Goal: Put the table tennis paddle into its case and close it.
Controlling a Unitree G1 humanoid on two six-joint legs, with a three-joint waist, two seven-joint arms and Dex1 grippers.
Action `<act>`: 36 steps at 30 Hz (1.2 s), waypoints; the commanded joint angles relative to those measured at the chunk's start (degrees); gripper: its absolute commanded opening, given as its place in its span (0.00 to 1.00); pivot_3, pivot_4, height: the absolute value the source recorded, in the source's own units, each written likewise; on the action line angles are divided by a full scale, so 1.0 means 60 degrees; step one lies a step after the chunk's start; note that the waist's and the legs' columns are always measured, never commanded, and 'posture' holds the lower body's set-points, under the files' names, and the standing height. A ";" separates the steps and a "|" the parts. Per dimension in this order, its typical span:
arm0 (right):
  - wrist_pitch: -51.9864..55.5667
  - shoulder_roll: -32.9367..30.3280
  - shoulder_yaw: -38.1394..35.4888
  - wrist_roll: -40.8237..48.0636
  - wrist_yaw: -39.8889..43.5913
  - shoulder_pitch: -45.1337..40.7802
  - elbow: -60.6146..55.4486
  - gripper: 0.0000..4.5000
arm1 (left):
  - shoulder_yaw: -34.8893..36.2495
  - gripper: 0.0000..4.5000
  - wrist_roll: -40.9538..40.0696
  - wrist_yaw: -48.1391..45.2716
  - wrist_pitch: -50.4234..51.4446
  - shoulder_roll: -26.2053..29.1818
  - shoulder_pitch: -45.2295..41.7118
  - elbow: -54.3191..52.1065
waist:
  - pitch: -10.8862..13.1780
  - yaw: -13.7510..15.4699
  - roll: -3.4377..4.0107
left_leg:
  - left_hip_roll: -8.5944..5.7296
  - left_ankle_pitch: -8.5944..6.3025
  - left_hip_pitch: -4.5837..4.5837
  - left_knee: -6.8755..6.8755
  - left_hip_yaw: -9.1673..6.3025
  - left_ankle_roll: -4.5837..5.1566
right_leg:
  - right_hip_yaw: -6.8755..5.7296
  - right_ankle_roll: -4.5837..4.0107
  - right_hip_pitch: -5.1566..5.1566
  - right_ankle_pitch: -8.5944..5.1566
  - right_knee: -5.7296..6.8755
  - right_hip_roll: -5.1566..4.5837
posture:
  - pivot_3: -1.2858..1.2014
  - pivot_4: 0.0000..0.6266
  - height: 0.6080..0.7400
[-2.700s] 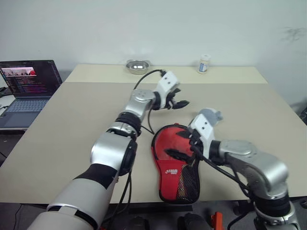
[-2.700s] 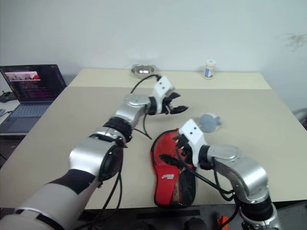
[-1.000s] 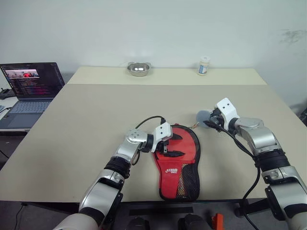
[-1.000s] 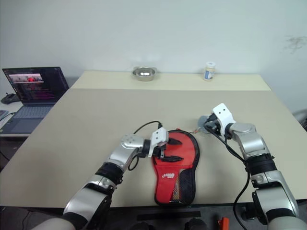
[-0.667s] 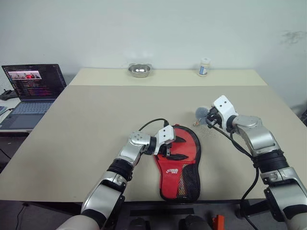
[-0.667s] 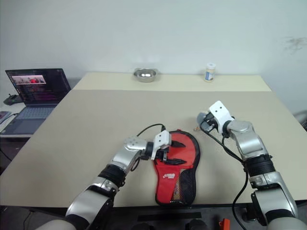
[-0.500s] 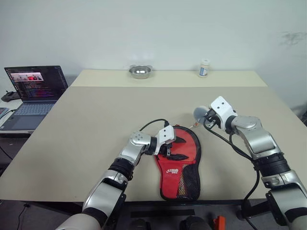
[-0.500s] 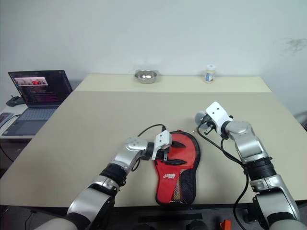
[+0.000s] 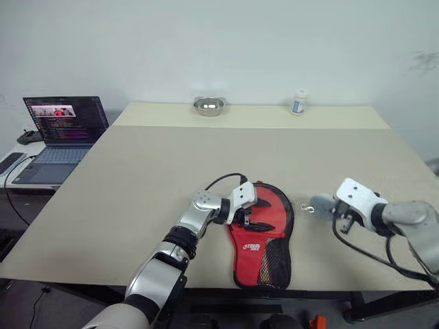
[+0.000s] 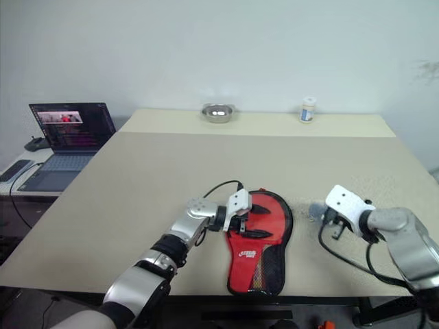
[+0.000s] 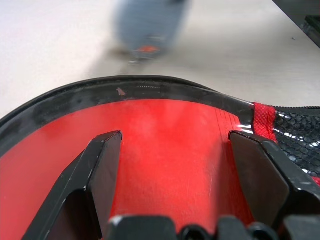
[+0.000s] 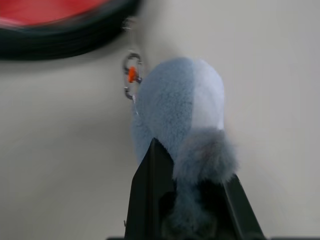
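Retreating right gripper (image 12: 192, 192), case (image 9: 264, 233) unmoved

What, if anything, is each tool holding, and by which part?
The right tool is shut on the grey plush charm, pinching its fuzzy lower end. The left tool holds nothing; its open fingers rest over the red case.
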 commanded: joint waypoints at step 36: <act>0.0678 -0.1645 -0.5065 0.4767 0.0824 0.7588 -0.5187 0.48 | -0.0745 0.83 0.0943 0.0271 0.0188 -0.0942 0.0625 0.0978 | -0.0114 0.0166 -0.0062 | -0.0199 -0.0053 0.0026 -0.0076 -0.0235 0.0076 | -0.0261 0.0092 0.0206 -0.0112 -0.0240 -0.0280 | 0.52 0.24 1.00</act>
